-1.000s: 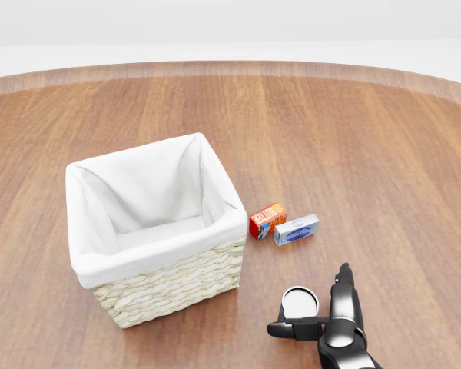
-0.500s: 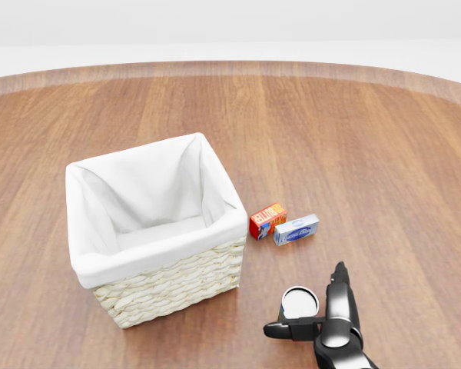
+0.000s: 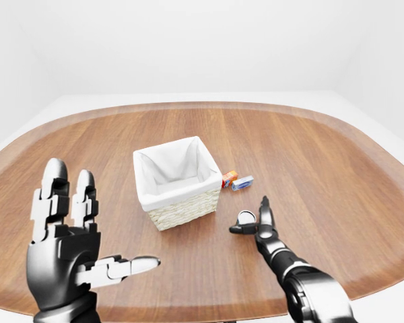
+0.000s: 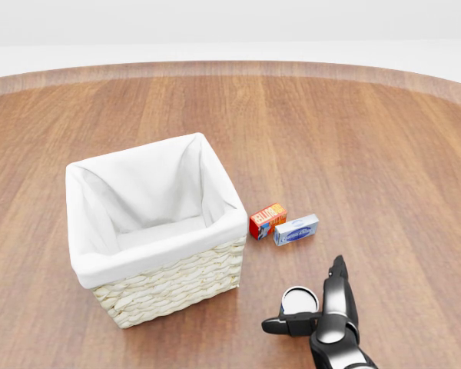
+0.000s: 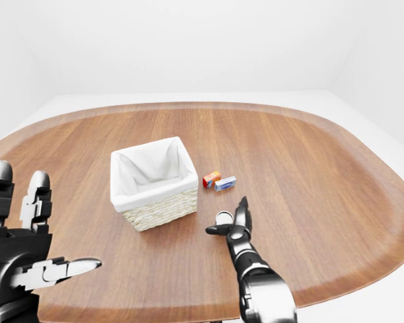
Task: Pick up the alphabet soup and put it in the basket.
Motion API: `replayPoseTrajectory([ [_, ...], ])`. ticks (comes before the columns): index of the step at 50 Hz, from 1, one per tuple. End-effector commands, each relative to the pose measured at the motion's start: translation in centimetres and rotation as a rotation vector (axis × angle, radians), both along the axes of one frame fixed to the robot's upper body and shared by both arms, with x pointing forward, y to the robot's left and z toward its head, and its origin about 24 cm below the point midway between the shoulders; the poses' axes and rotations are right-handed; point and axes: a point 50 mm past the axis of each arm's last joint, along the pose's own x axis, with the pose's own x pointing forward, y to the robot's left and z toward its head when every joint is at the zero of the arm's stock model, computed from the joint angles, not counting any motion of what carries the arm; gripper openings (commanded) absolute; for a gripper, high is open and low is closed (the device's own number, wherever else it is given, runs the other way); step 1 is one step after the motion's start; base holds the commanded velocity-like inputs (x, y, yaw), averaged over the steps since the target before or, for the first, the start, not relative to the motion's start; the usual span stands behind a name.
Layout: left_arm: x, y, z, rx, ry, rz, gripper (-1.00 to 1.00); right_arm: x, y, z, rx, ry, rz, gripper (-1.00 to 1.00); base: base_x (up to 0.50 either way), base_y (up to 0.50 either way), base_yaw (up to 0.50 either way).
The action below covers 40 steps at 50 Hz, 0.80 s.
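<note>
- White walls and a pale floor ring the big oval wooden surface (image 3: 310, 155) that fills my eye views.
- Near the middle of it I see the basket (image 4: 155, 234), woven straw with a white cloth liner folded over its rim, nothing visible inside it.
- Just to the right of the basket in the head view lie two small boxes, touching or nearly so: an orange-red box (image 4: 266, 220) and a blue-and-white box (image 4: 296, 229) on its right.
- The alphabet soup (image 4: 299, 300) stands upright on the surface, below those boxes and to the lower right of the basket, well outside it; I see mostly its pale round top with a dark rim.
- My right hand (image 4: 323, 317) is at the can from the bottom edge of the head view. Its fingers (image 4: 337, 286) are spread: one reaches up along the can's right side, the thumb crosses just below the can toward the left. They stand about the can without closing on it; I cannot tell whether they touch it.
- My left hand (image 3: 71, 245) is raised at the lower left of the left-eye view, its back facing me, well apart from everything, fingers spread wide and holding nothing.
</note>
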Motion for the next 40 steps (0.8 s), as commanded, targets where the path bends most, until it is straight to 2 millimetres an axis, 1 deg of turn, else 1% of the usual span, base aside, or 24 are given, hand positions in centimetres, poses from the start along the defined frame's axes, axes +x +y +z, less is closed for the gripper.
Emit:
replayPoseTrajectory([
  [1, -0.10, 0.05, 0.10, 0.000, -0.003, 0.002, 1.00, 0.24, 0.10, 0.26, -0.028, -0.010, 0.000, 1.00, 0.00, 0.00, 0.00],
  [5, -0.04, 0.02, 0.07, 0.001, -0.002, 0.001, 1.00, 0.15, 0.19, 0.18, -0.029, -0.006, 0.004, 1.00, 0.00, 0.00, 0.00],
  [7, -0.10, 0.05, 0.09, 0.000, -0.003, 0.002, 1.00, 0.13, 0.21, 0.15, -0.028, -0.005, 0.006, 0.61, 0.00, 0.00, 0.00],
  [8, -0.11, 0.06, 0.10, 0.000, -0.004, 0.002, 1.00, 0.10, 0.21, 0.12, -0.027, -0.004, 0.006, 0.26, 0.00, 0.00, 0.00],
  [10, -0.15, 0.09, 0.12, -0.001, -0.005, 0.003, 1.00, 0.05, 0.22, 0.06, -0.026, -0.002, 0.007, -0.76, 0.00, 0.00, 0.00],
  [11, -0.19, 0.09, 0.14, -0.001, -0.006, 0.003, 1.00, 0.03, 0.23, 0.04, -0.027, -0.001, 0.008, -0.98, 0.00, 0.00, 0.00],
  [13, -0.22, 0.11, 0.16, -0.002, -0.007, 0.003, 1.00, 0.03, 0.23, 0.04, -0.027, -0.001, 0.009, -1.00, 0.00, 0.00, 0.00],
  [40, -0.17, 0.10, 0.16, -0.002, -0.006, 0.005, 1.00, 0.10, 0.01, 0.08, -0.008, 0.000, 0.004, -1.00, 0.00, 0.00, 0.00],
])
